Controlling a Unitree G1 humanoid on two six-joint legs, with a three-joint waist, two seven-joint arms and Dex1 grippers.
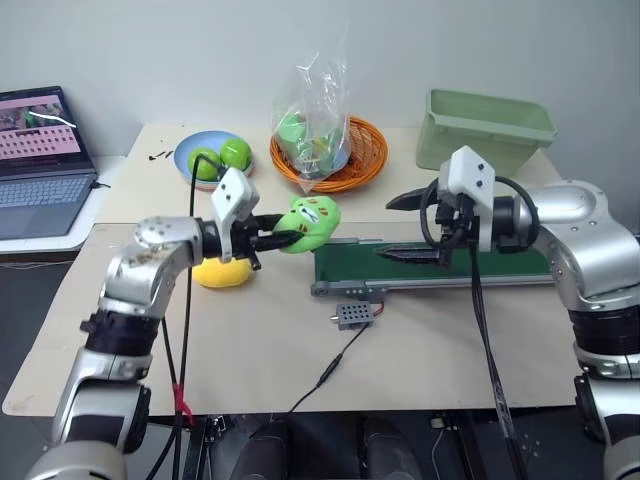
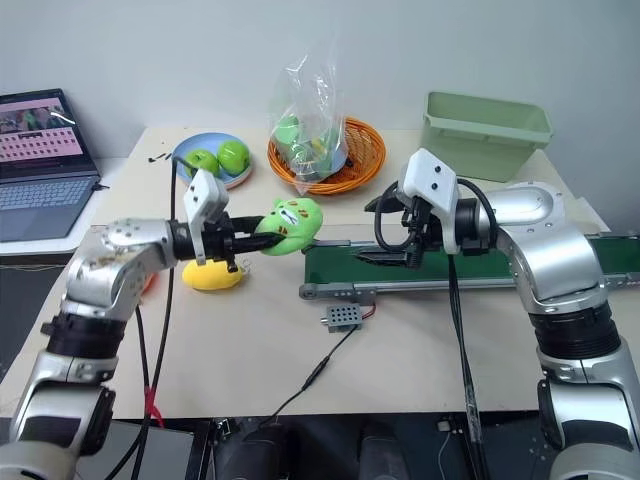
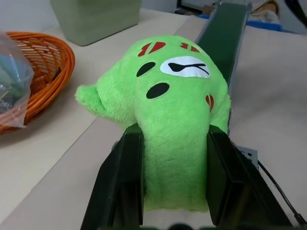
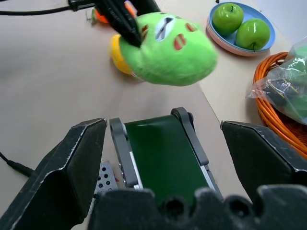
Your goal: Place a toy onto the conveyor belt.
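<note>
Both arms are shiny silver with round, smooth shells and black rings at the joints. The left arm's silver shell looks scratched and speckled. Each wrist has a white boxy block on top. The left gripper (image 1: 283,238) and the right gripper (image 1: 405,228) each have two flat black fingers. Black cables hang down from both arms. A red bit shows on the left cable.

Left pincer (image 3: 175,191) clamps green toy (image 3: 168,110), face up; conveyor belt (image 3: 223,33) beyond, orange basket (image 3: 45,72) alongside.
</note>
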